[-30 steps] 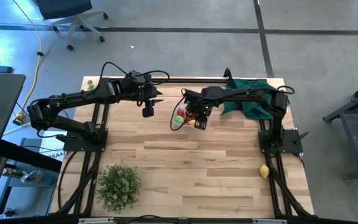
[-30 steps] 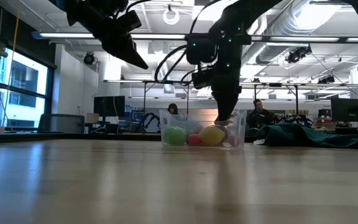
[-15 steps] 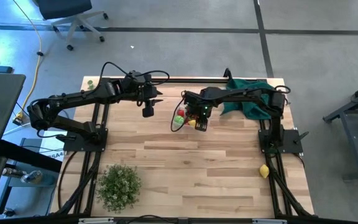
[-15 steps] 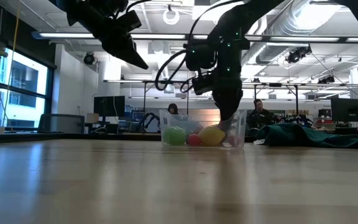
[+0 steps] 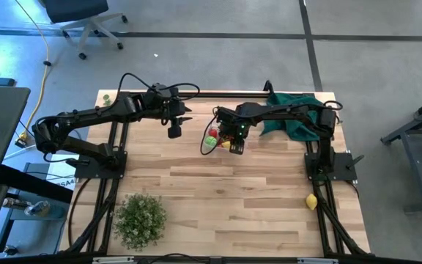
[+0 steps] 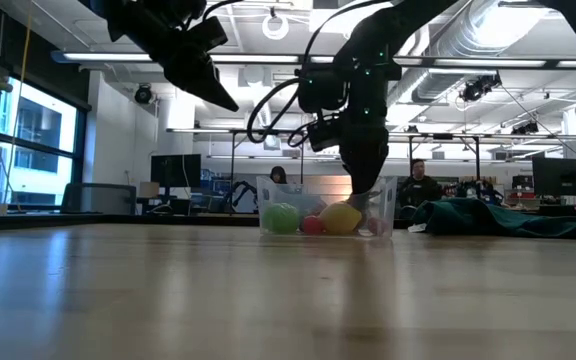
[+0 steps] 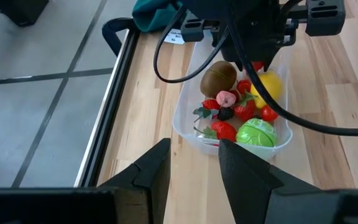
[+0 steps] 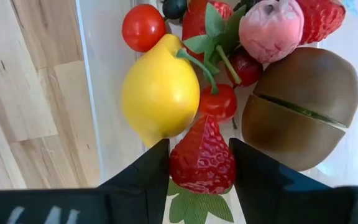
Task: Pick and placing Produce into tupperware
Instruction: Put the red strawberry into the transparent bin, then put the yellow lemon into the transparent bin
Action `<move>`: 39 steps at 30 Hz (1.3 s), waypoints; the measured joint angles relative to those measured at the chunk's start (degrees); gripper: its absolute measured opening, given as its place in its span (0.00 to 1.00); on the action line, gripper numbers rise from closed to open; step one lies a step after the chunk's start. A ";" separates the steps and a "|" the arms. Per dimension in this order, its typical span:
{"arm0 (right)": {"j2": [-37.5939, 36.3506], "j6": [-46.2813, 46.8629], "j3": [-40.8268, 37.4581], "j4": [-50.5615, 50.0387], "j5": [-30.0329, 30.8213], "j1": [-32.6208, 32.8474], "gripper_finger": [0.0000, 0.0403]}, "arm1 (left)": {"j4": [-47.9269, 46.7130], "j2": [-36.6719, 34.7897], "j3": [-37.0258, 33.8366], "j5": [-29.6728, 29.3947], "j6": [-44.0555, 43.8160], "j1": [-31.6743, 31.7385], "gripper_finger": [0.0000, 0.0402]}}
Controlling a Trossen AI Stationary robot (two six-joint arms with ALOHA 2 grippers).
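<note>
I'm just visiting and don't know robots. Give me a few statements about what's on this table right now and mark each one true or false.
1. The right gripper is over the tupperware. True.
2. A brown kiwi lies in the tub. True.
3. The tub is empty. False: it holds a kiwi, a lemon, a green ball and red fruits.
4. The left gripper holds a lemon. False: its fingers are open with nothing between them.
5. Another lemon sits on the table outside the tub. True.
</note>
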 joint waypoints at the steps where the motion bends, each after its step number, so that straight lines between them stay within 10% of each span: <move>1: 0.00 -0.02 0.00 0.01 -0.04 0.01 0.36 | 0.00 0.00 0.00 0.00 0.00 0.01 0.31; 19: -1.59 0.94 1.13 -1.81 1.83 0.02 0.53 | 0.00 0.00 0.00 0.00 0.02 0.01 0.31; 39: -27.17 28.56 -5.38 -30.25 2.72 7.98 0.52 | 0.00 0.00 0.00 0.00 0.00 -0.01 0.31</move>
